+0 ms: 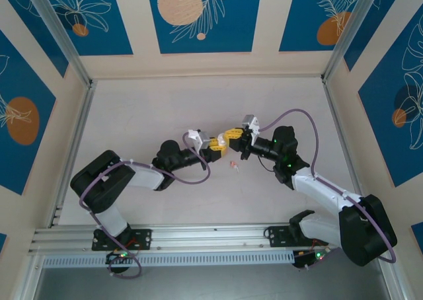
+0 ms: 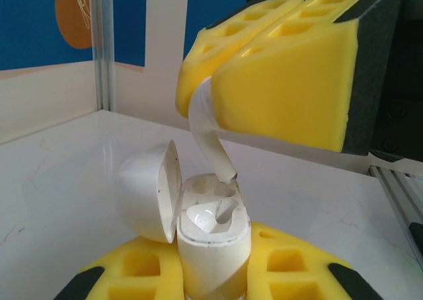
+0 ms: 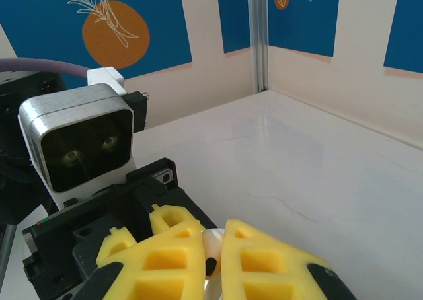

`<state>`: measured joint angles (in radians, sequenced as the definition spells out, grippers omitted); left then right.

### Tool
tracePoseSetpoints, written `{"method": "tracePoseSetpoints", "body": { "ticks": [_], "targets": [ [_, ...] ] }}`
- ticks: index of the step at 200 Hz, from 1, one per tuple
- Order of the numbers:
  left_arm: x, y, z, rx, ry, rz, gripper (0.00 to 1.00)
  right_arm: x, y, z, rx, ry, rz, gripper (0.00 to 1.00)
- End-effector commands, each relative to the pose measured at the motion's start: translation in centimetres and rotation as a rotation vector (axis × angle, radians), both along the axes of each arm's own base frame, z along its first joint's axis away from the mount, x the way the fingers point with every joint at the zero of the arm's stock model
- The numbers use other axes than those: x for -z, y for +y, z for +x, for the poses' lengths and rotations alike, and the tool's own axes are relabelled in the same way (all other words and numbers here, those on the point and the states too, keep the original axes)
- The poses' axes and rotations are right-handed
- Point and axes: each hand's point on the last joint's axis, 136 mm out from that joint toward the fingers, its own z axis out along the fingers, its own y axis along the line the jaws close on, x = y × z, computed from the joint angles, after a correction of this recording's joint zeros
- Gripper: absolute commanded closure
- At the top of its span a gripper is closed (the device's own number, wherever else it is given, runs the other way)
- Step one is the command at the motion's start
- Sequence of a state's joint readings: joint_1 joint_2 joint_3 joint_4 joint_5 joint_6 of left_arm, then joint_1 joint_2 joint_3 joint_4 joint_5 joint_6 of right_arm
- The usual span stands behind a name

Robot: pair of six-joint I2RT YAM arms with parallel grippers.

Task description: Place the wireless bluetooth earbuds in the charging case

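My left gripper (image 2: 215,277) is shut on the charging case (image 2: 215,247), a white case held upright with its lid (image 2: 149,191) swung open to the left. Its sockets look empty. My right gripper (image 2: 198,92) is shut on a white earbud (image 2: 211,138). The bud's stem hangs down, and its tip is at the far rim of the case. In the right wrist view the earbud (image 3: 210,242) shows pinched between the yellow fingers of the right gripper (image 3: 213,260). In the top view the left gripper (image 1: 215,143) and right gripper (image 1: 231,136) meet at mid-table.
A tiny pinkish-white thing (image 1: 232,164) lies on the pale table (image 1: 145,115) just in front of the grippers; I cannot tell what it is. Metal rails (image 1: 73,141) and patterned walls close the table in.
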<state>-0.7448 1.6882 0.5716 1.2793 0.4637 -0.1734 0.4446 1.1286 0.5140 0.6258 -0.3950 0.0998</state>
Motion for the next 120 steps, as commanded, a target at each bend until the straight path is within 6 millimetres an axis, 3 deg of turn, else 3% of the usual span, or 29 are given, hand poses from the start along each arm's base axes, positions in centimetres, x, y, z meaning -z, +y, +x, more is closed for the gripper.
{"method": "tracePoseSetpoints", "body": {
  "ticks": [1, 120],
  "targets": [
    [-3.0, -0.3, -0.5, 0.016, -0.069, -0.068, 0.89, -0.8, -0.3, -0.1, 0.012, -0.022, 0.027, 0.90],
    [-4.2, -0.1, -0.3, 0.007, -0.062, -0.130, 0.89, -1.2, 0.3, -0.6, -0.008, -0.035, 0.045, 0.90]
  ]
}}
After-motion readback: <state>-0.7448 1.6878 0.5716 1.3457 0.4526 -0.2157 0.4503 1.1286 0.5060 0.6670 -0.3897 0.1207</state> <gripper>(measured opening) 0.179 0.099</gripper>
